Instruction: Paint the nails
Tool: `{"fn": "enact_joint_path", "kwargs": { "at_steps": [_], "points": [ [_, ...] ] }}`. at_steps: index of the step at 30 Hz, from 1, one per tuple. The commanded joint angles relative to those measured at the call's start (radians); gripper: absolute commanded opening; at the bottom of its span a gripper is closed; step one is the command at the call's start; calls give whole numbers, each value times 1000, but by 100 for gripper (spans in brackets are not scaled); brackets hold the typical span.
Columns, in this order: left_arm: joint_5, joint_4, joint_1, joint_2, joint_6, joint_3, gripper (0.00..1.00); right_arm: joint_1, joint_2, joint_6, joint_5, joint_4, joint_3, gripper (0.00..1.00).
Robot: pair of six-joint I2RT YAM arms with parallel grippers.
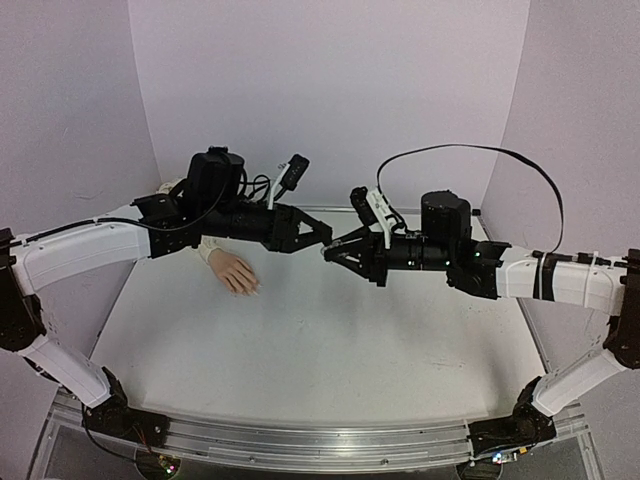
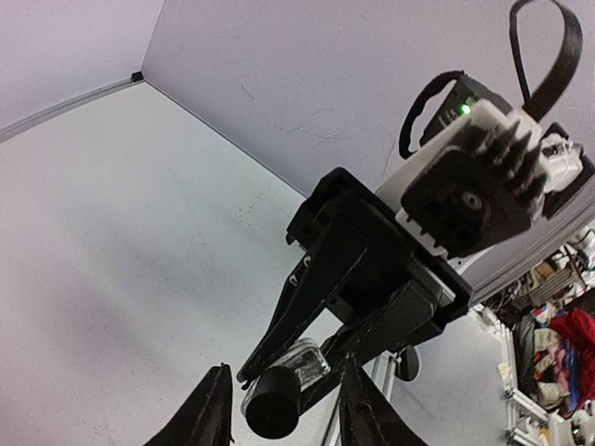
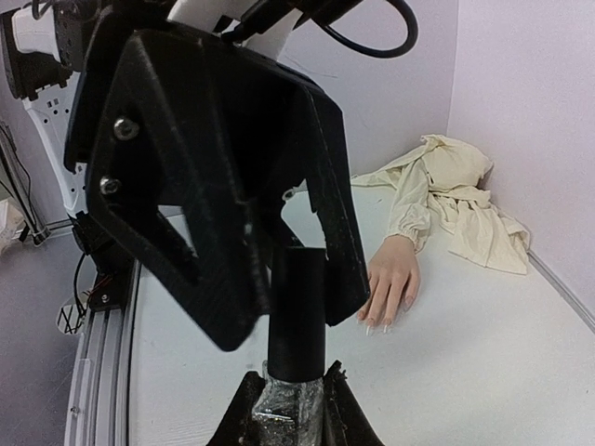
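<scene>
My right claw (image 1: 334, 251) and left claw (image 1: 319, 236) meet tip to tip above the middle of the surface (image 1: 330, 340), raised, I judge, to open the bottle. The mannequin hand (image 1: 235, 272) lies palm down to their left.

From my left wrist, my left fingers (image 2: 212, 413) stand spread either side of the black cap (image 2: 272, 405), apparently ready to close and twist.

From my right wrist, my right claw pinches the polish bottle (image 3: 293, 411) roughly level. The nails (image 3: 381, 325) rest beyond it, to the right.
</scene>
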Motion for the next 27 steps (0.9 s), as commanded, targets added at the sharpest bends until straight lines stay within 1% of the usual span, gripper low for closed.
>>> {"fn": "enact_joint_path", "kwargs": {
  "at_steps": [1, 4, 6, 8, 12, 13, 14, 15, 16, 18, 20, 21, 22, 25, 27],
  "points": [
    [-2, -9, -4, 18, -3, 73, 34, 1, -4, -19, 5, 30, 36, 0],
    [-6, -24, -4, 25, 5, 80, 27, 0, 1, -20, 7, 27, 39, 0],
    [-2, -39, -4, 30, 10, 91, 24, 0, 2, -23, 15, 27, 39, 0],
    [-3, -60, -4, 34, 21, 102, 19, 1, 3, -24, 16, 27, 40, 0],
    [-3, -90, -5, 39, 44, 113, 3, 1, 13, -21, 34, 26, 41, 0],
    [-5, -91, -5, 38, 47, 112, 1, 1, 15, -19, 44, 24, 42, 0],
    [-11, -95, -5, 37, 48, 111, 0, 1, 16, -18, 55, 20, 41, 0],
    [-21, -100, -4, 37, 49, 110, 0, 0, 17, -19, 68, 12, 39, 4],
    [-34, -105, -4, 36, 49, 109, 0, 1, 16, -20, 84, 5, 36, 13],
    [-70, -121, -4, 37, 54, 107, 0, 0, 9, -22, 126, -8, 21, 34],
    [-120, -147, -4, 41, 60, 106, 0, 0, -2, -21, 188, -18, -3, 51],
    [-149, -163, -5, 46, 65, 106, 0, 0, -9, -21, 227, -28, -14, 63],
    [-173, -177, -4, 52, 69, 106, 0, 0, -18, -22, 265, -41, -25, 69],
    [-258, -221, -5, 80, 72, 99, 0, -1, -64, -27, 387, -63, -76, 84],
    [-331, -249, -4, 102, 66, 83, 0, -1, -111, -30, 457, -64, -116, 91]
  ]
}}
